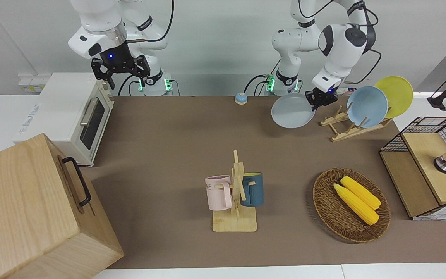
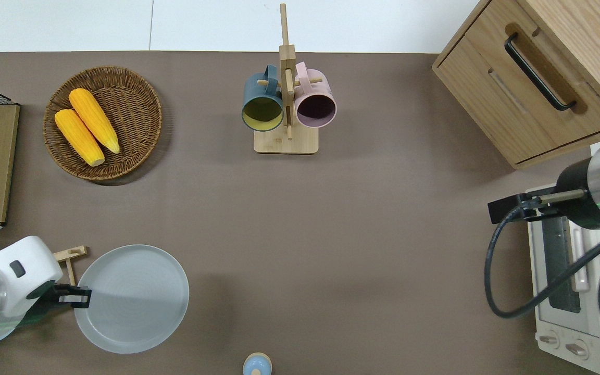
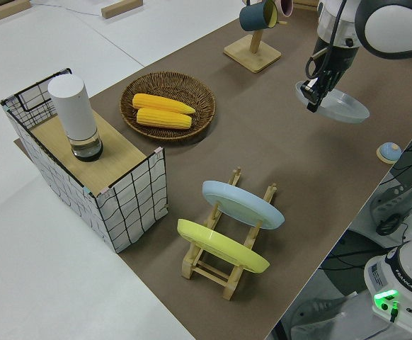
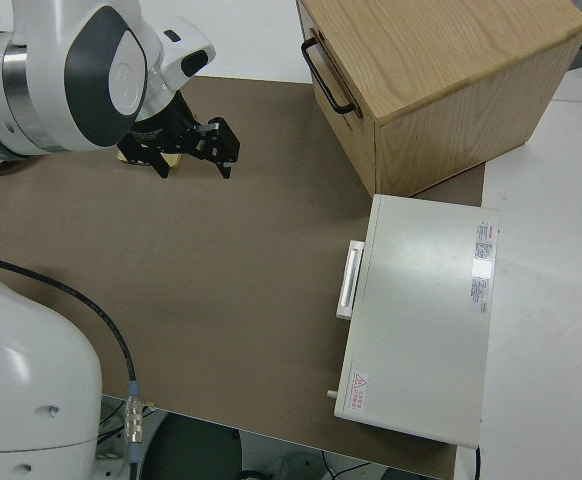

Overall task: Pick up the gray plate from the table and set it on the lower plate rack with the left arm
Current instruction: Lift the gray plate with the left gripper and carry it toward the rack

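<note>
Aloft, left claw [image 2: 78, 298] clamps gray plate [image 2: 132, 298]; sky-blue plate [image 1: 367, 106], yellow plate [image 1: 395, 95] fill rack [image 1: 345, 130].

Gray plate [image 1: 292, 111] was plain pale gray, faintly bluish. Table [image 1: 176, 131] was matte brown. Rack [image 3: 224, 262] was light wood, holding sky-blue plate [image 1: 367, 106] and yellow plate [image 1: 397, 95]. Corn cobs [image 1: 356, 198] were yellow in dark brown woven basket [image 1: 323, 209]. Mugs: pink [image 1: 218, 192], navy [image 1: 253, 189].
</note>
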Robot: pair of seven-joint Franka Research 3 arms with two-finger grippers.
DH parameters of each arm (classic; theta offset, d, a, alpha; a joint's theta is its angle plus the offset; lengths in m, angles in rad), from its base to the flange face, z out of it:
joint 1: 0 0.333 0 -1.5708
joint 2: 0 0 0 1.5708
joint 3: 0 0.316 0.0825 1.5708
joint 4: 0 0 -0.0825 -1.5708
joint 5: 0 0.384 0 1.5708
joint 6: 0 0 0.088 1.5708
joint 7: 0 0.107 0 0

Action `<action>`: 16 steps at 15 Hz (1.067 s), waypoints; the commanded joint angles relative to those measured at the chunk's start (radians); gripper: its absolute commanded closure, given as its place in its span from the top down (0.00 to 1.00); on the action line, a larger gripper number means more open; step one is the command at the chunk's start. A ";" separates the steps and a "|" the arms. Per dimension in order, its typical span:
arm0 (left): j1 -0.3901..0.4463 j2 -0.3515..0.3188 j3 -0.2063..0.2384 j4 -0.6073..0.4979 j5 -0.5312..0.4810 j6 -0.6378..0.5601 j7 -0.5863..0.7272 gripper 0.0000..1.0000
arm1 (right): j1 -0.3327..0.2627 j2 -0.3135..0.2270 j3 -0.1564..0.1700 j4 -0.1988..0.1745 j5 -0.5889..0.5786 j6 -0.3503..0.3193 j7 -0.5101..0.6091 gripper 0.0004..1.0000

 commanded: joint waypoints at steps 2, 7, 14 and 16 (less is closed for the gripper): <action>0.003 0.008 0.000 0.125 0.003 -0.108 -0.065 0.00 | -0.010 -0.002 0.006 0.006 0.010 -0.013 0.000 0.99; 0.005 0.007 -0.023 0.157 0.158 -0.130 -0.117 0.00 | -0.010 -0.002 0.006 0.006 0.010 -0.013 -0.001 0.99; 0.003 0.011 -0.084 0.156 0.417 -0.172 -0.292 0.00 | -0.010 -0.002 0.006 0.006 0.010 -0.013 -0.001 0.99; 0.008 0.017 -0.086 0.154 0.483 -0.179 -0.321 0.00 | -0.010 -0.002 0.006 0.006 0.010 -0.013 -0.001 0.99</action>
